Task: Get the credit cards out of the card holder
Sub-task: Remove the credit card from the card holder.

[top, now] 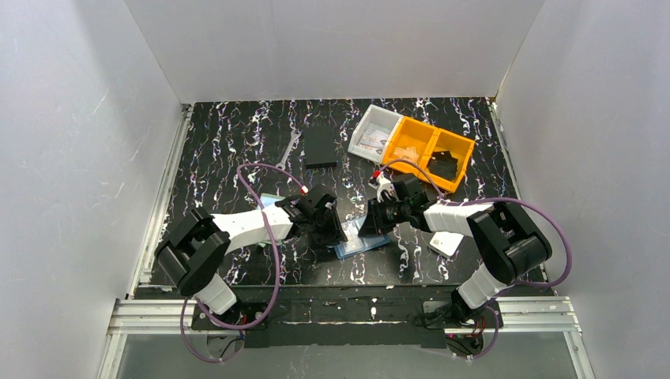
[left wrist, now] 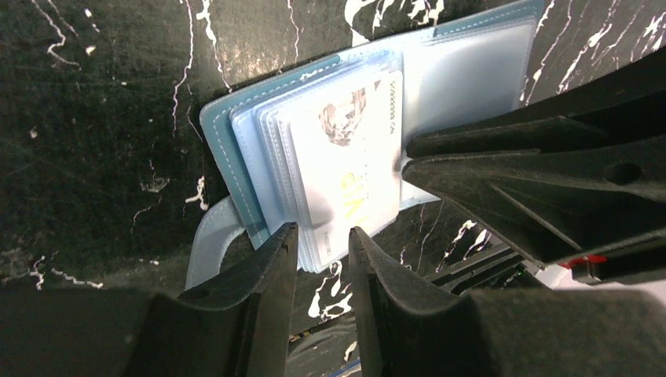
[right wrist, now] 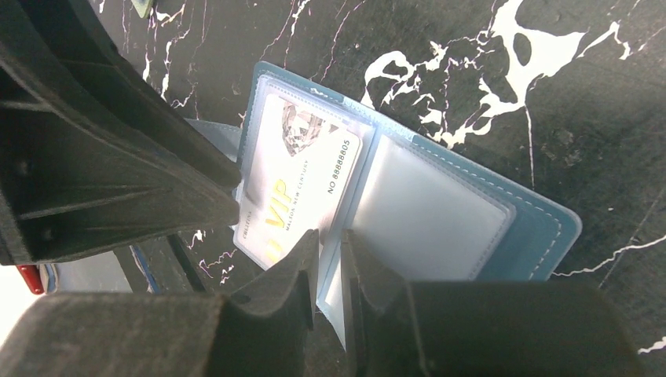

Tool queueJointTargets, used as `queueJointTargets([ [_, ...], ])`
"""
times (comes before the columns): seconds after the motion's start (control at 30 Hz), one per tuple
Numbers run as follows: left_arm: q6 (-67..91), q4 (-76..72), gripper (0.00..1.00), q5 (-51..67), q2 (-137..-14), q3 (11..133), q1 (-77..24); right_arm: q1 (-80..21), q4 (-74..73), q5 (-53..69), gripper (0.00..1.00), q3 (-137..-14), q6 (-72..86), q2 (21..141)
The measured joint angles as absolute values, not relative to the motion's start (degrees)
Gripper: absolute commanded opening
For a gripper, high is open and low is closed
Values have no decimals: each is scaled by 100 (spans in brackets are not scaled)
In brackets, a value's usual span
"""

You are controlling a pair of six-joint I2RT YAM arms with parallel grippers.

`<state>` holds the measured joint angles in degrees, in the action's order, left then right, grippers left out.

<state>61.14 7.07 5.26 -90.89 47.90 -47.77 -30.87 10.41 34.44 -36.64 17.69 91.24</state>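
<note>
The blue card holder (top: 362, 241) lies open on the black marbled table between my two grippers. In its left clear pocket sits a white credit card (right wrist: 302, 169) with gold VIP lettering, and its lower end pokes out past the pocket's edge. The right pocket (right wrist: 432, 212) looks pale and blank. My left gripper (left wrist: 322, 233) stands narrowly open at the near edge of the pocket stack, clamping nothing. Beside the card (left wrist: 345, 173) is my right gripper (right wrist: 330, 233), shut on a thin pale pocket leaf standing up at the holder's spine. Whether that leaf holds a card is hidden.
An orange bin (top: 430, 150) and a white bin (top: 373, 134) stand at the back right. A flat black rectangle (top: 321, 146) and a small wrench (top: 288, 150) lie at the back centre. A white box (top: 445, 243) sits by the right arm.
</note>
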Motion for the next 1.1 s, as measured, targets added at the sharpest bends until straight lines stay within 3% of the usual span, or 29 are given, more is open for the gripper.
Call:
queueJointTargets([
  [0.73,6114,644,29,521,-9129,4799,-4777,-3087,1039,3424,26,-3664,1765,9124],
  [1.1,6141,554,28,648,-9360,4884,-4777,-3087,1039,3424,33,-3667,1767,9124],
])
